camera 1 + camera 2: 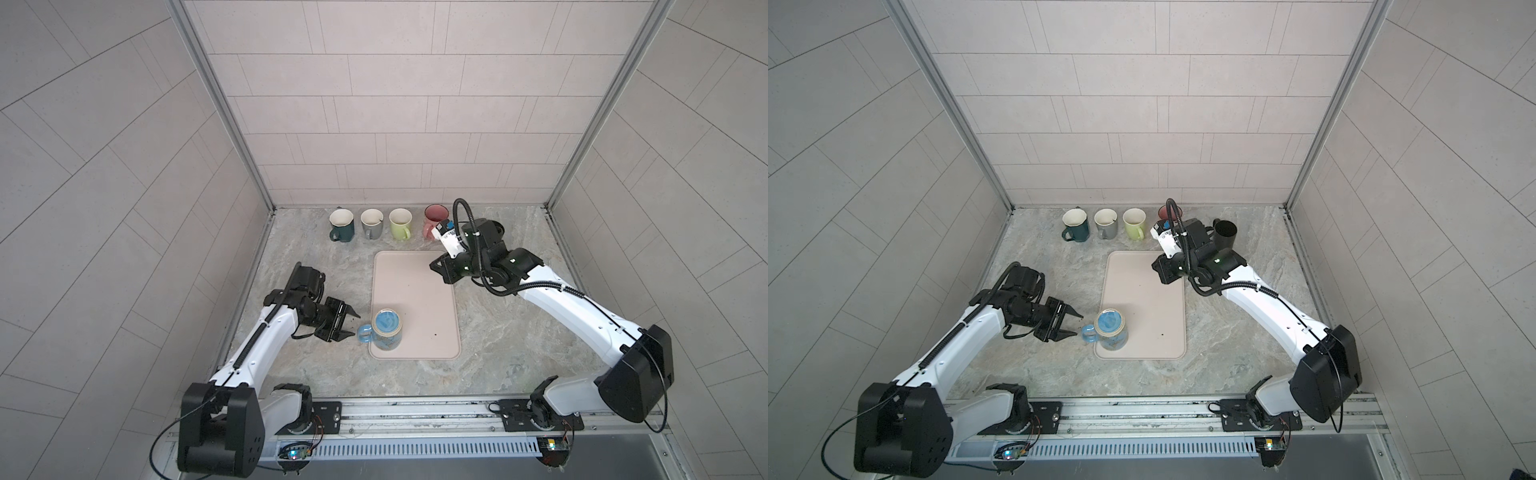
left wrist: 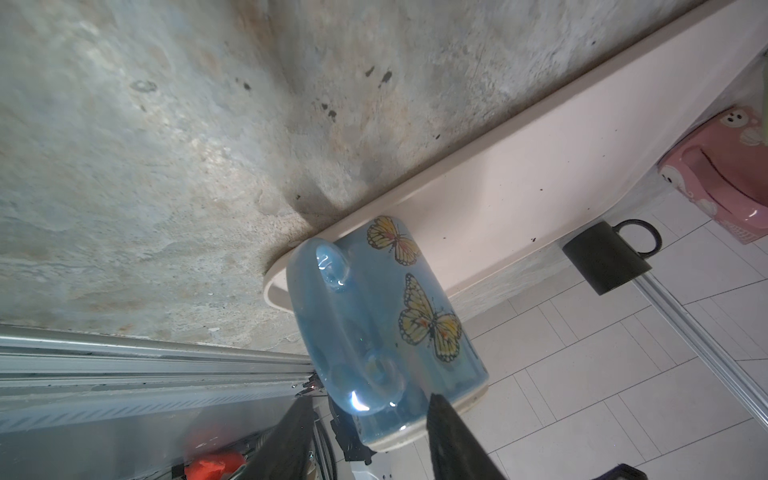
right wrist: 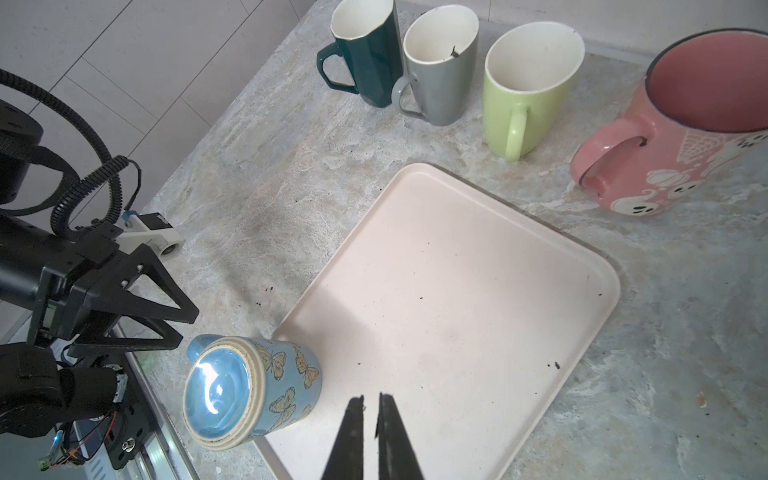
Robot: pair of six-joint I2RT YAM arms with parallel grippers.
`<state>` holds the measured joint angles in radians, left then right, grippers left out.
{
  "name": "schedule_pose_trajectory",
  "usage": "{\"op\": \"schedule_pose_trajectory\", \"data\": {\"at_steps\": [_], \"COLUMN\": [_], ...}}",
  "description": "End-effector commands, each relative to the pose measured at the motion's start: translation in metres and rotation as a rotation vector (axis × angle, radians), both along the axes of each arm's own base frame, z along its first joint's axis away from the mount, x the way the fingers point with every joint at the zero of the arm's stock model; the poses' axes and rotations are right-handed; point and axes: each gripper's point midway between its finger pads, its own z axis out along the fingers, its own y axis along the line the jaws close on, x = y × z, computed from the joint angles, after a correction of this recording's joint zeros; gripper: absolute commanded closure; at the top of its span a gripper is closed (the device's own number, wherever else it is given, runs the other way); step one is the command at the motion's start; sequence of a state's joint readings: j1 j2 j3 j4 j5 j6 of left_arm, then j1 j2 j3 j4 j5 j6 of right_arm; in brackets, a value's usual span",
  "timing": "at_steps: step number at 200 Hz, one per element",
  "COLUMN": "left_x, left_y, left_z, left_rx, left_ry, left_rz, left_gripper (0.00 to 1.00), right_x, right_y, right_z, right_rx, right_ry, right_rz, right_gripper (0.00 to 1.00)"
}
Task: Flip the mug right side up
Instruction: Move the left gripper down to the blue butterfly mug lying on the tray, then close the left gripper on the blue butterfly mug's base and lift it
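Top views: upside-down blue mug standing just ahead of the left claw

In both top views the blue mug (image 1: pixel 386 332) is standing base-up on the near corner of the tray (image 1: pixel 415 291). Its handle (image 1: pixel 359 333) is poking out toward the left claw (image 1: pixel 356 326). That claw is hanging half-parted and empty, its tips just short of the handle. The right claw (image 1: pixel 435 266) is hovering well apart from the mug, over the tray's far end.

Left wrist view: the handle is sitting straight ahead of the parted fingers (image 2: pixel 291 436) and is not yet pinched.

Right wrist view: the right claw (image 3: pixel 372 400) is showing its tips pinched nearly together on nothing, with the mug well apart from it at the tray's other end.

Judging by the glossy glaze, the mug is looking like stiff, fairly heavy, slippery ceramic that could chip. The thick handle loop is offering the surest hold, since the smooth wall would likely be slipping during the flip.
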<state>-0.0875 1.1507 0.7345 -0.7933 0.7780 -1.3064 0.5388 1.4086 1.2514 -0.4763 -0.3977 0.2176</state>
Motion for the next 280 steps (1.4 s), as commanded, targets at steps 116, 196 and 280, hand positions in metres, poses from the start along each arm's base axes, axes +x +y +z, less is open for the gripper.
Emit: {"op": "schedule_pose_trajectory", "data": {"at_steps": [116,196,280], "left_x": [0.005,0.010,0.009], "left_y": [-0.022,-0.040,-0.044], "left_z": [-0.021,-0.030,-0.037], "left_rx": [0.004,-0.021,-0.032], "left_ry": [0.092,0.111,0.132], "left_rz": [-0.017,-0.027,-0.024], "left_gripper": [0.47,0.47,0.52], "right_x": [-0.004,-0.003,0.001], "right_y": [-0.004,-0.007,-0.007], "right_z": [-0.010,-0.016,-0.019], "right_rx": [0.004,0.000,-0.002], "right_ry": [0.020,0.038,0.055], "right_rz": [-0.006,-0.017,-0.029], "right_gripper": [0.90,0.91,0.91]}}
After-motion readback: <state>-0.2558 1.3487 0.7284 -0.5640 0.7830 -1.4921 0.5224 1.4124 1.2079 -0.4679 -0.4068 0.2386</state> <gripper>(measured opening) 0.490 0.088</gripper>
